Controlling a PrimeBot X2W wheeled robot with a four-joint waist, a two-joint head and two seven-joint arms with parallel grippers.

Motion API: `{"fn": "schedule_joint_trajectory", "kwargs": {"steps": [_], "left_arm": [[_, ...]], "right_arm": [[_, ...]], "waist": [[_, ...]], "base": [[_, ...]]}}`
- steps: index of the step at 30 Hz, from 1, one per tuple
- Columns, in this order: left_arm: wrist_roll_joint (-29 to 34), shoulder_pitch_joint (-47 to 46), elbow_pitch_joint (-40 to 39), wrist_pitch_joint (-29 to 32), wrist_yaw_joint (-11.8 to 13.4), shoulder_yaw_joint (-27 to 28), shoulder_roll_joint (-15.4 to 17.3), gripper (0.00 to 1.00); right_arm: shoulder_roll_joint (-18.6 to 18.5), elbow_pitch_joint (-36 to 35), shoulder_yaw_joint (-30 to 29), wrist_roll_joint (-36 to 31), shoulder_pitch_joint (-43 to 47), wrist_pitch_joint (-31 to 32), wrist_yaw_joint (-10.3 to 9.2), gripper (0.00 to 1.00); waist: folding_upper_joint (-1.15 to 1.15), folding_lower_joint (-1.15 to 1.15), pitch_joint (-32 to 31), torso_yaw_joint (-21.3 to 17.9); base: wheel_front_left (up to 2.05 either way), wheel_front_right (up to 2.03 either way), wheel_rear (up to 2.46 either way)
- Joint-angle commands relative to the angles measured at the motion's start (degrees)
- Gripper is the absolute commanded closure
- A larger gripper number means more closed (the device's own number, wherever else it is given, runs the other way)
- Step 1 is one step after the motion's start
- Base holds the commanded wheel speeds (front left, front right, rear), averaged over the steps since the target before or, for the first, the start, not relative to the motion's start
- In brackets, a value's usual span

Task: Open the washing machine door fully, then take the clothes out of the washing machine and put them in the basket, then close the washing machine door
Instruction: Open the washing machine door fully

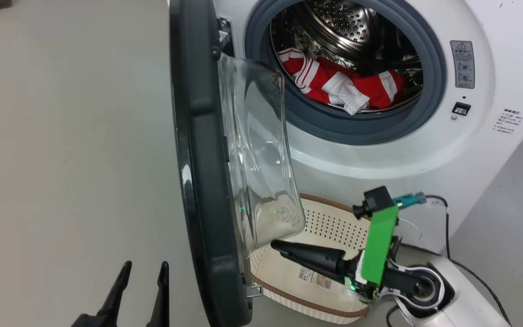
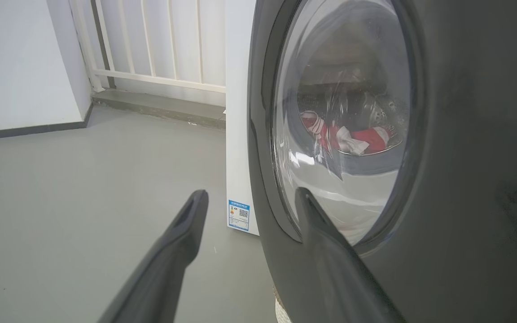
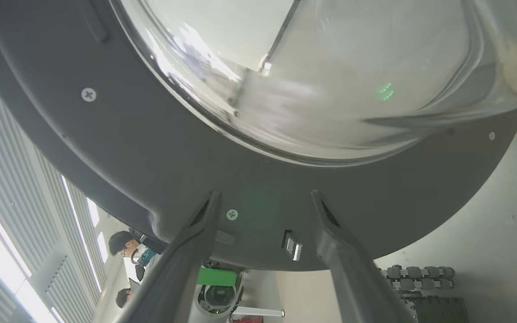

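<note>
The washing machine door (image 1: 202, 172) stands open, edge-on, its glass bowl (image 1: 261, 150) bulging toward the washing machine (image 1: 425, 150). Red and white clothes (image 1: 338, 84) lie in the steel drum. The basket (image 1: 316, 309) sits on the floor under the door and drum opening. My right gripper (image 1: 274, 245) hovers over the basket, pointing at the door's inner side. In the right wrist view this gripper (image 3: 265, 195) is open and holds nothing, facing the dark rim (image 3: 151, 148) near the latch (image 3: 292, 246). My left gripper (image 1: 145, 269) is open on the door's outer side (image 2: 465, 157), and the clothes (image 2: 366, 139) show through the glass.
Grey floor (image 1: 61, 136) spreads left of the door. A black cable (image 1: 447, 227) runs from my right wrist camera along the arm. White railings (image 2: 159, 45) and a wall stand behind the machine. Two people (image 3: 124, 244) sit in the background beyond the door.
</note>
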Motion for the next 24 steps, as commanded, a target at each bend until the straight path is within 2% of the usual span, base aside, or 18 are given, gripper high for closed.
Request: {"fn": "schedule_joint_trajectory", "kwargs": {"steps": [1, 14, 24], "left_arm": [[0.43, -1.79, -0.98, -0.46, -0.34, 2.18, 0.47, 0.0], [0.35, -0.79, -1.03, -0.46, -0.75, 3.74, 0.47, 0.0], [-0.03, -0.82, -0.84, -0.46, -0.81, 4.8, 0.47, 0.0]], "right_arm": [[0.12, -1.2, -0.18, -0.52, 0.84, -0.95, 0.43, 0.0], [-4.64, -0.84, -1.21, -6.25, 8.1, -7.68, 0.43, 0.0], [-10.0, 1.37, 2.54, -15.88, 10.01, -18.44, 0.43, 0.0]], "waist": [[0.0, 0.0, -0.14, -0.13], [0.0, 0.0, -1.11, -1.8], [0.0, 0.0, -0.45, -3.35]], "base": [[0.0, 0.0, 0.0], [0.0, 0.0, 0.0], [0.0, 0.0, 0.0]]}}
